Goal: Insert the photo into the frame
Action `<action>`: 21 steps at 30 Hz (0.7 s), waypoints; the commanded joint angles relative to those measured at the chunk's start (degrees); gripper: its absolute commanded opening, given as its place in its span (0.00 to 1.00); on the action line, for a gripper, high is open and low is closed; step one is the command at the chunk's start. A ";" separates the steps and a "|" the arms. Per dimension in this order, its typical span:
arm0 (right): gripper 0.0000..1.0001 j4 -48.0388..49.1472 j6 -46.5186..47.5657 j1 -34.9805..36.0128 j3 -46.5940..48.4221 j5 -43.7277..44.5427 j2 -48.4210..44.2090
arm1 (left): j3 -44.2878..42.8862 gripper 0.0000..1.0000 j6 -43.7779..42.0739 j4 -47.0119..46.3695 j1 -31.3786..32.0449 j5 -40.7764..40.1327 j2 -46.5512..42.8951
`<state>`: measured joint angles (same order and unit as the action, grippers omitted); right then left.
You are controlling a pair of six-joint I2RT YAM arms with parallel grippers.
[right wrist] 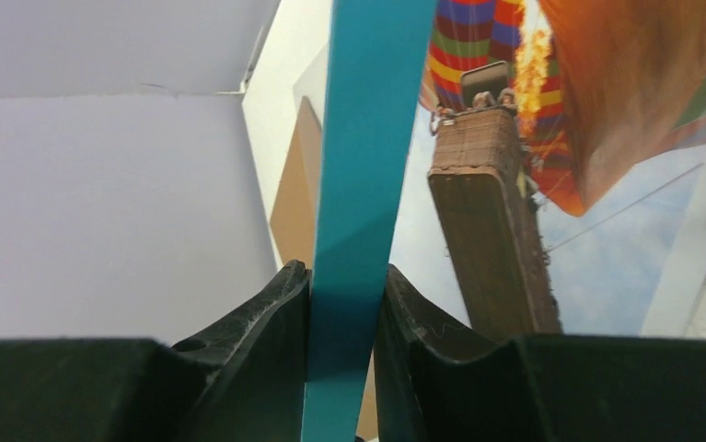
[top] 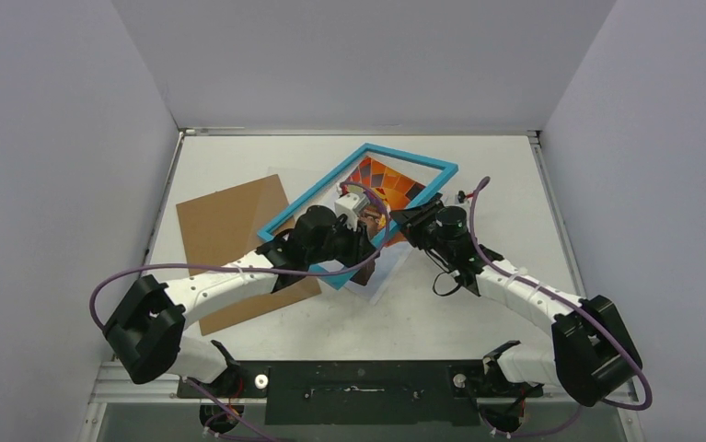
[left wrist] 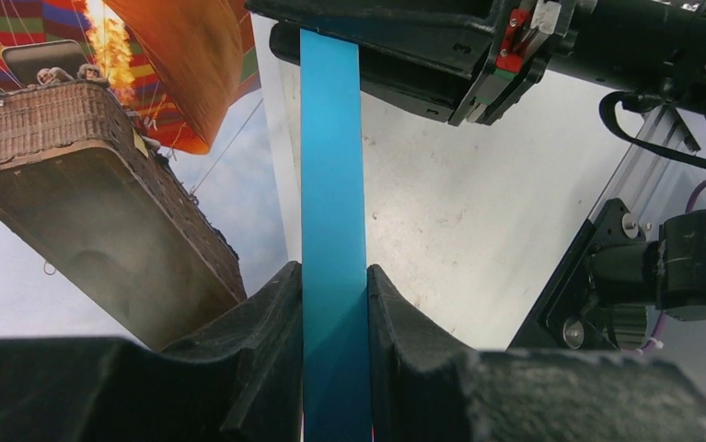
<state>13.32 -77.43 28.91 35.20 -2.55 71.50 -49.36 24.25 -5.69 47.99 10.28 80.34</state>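
Holding frame (top: pixel 410 156) clamped in left gripper (left wrist: pixel 334 276) and right gripper (right wrist: pixel 347 272) over photo (top: pixel 390 181); seating apparently not yet done; board (top: pixel 229 221) aside.

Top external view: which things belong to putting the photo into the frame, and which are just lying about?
In the job:
- the frame, turquoise, clamped by the left gripper and the right gripper
- the photo of a hot-air balloon, seen through the frame

Lying about:
- the brown backing board, flat, left of the frame, untouched
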 commanded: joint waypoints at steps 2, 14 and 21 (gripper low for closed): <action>0.13 0.72 1.82 0.07 8.23 0.86 2.12 | -3.65 0.00 -1.75 -3.29 -0.61 -1.06 -3.14; 0.00 -15.75 11.45 1.39 31.03 -0.19 6.35 | -20.48 0.66 -15.35 16.78 -3.63 -8.03 -10.78; 0.00 -24.68 8.37 0.35 43.66 -9.41 9.82 | -28.00 0.71 -14.97 24.63 -4.82 -14.06 -14.53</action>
<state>-10.87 -66.52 29.89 70.22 -5.32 80.73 -72.88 10.74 12.67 43.97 1.30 67.70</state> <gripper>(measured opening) 0.257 0.702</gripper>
